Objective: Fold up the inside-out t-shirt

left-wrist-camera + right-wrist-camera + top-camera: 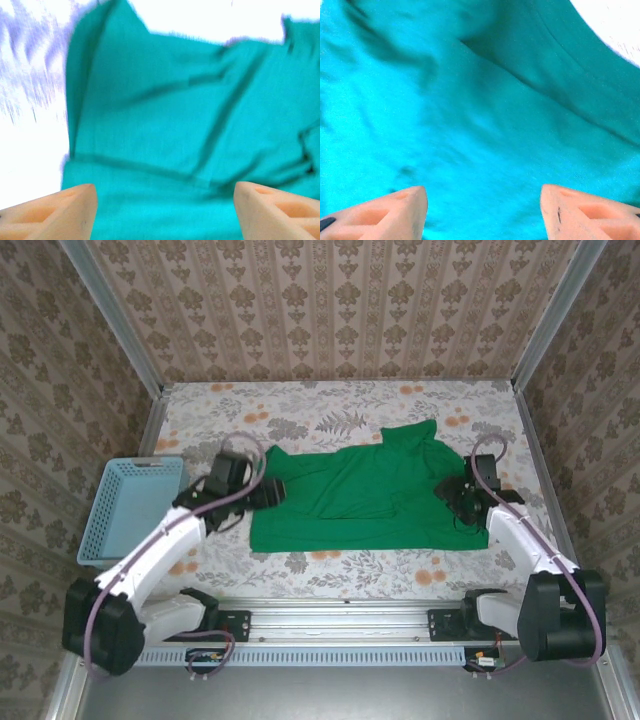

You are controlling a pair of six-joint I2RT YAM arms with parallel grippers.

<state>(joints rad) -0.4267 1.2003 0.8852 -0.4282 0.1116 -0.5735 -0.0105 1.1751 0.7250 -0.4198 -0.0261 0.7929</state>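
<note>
Top external view gives you the green t-shirt (pixel 370 490) spread mostly flat in the middle of the floral table (pixel 330 410). One part reaches toward the far right, and the near hem runs left to right ahead of the arm bases. Your left gripper (pixel 268 493) sits at the shirt's left edge. Your right gripper (pixel 452 495) is over the shirt's right side, close to that edge. The light-blue basket (pixel 120 510) stands at the left of the table, apart from the shirt and beside your left arm.

From the left wrist, you see the left fingers (pixel 65 210) spread wide, with green cloth lying across the gap and nothing pinched, so that gripper is open. The picture is blurred, but the shirt's edge meets bright table on the left of that view.

From the right wrist, the right fingers (pixel 400 210) are likewise well apart above creased green cloth, clamping nothing. A patch of bright table shows at the upper right corner.
</note>
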